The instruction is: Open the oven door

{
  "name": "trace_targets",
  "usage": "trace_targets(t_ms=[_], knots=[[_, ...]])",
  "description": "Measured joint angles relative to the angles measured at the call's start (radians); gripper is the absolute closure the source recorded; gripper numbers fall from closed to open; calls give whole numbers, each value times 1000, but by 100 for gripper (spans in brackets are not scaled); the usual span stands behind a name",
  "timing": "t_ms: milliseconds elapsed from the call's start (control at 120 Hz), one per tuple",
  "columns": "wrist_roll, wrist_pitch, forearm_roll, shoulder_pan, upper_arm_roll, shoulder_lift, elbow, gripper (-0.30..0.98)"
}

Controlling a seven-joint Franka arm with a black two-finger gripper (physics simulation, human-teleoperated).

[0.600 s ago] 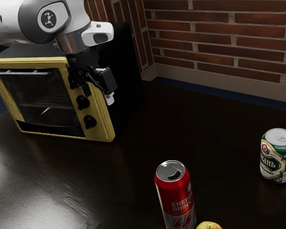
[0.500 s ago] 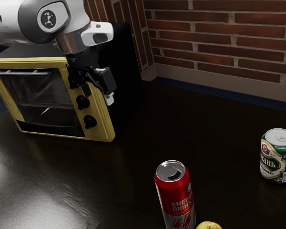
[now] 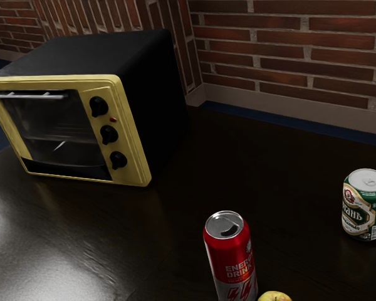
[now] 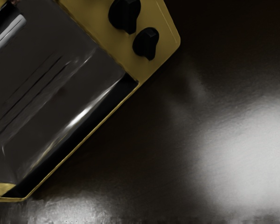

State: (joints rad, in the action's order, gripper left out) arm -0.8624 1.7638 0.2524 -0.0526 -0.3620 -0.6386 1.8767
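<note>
Closed oven door (image 3: 50,125)
Upper left, the handle (image 3: 34,96) is spanning its top, likely for leverage; we cannot tell pincer state.

You had a dark, glossy desk (image 3: 169,219) in front of you, with a pale sheen toward the lower left of the exterior view. At that view's upper left, your yellow-fronted black oven (image 3: 131,116) stood on it, door closed. You had a red energy drink can (image 3: 229,257) upright at the lower middle, a yellowish fruit (image 3: 275,296) just beside it at the bottom edge, and a green can (image 3: 363,210) upright near the right edge.
</note>
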Motion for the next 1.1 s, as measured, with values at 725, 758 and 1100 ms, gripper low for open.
trace_targets(t_ms=[725,758,1100], knots=[[-482,480,-198,-10,-138,505,-166,0],[-506,483,-213,-11,-139,506,-159,0],[-725,487,-354,-12,-138,508,-127,0]])
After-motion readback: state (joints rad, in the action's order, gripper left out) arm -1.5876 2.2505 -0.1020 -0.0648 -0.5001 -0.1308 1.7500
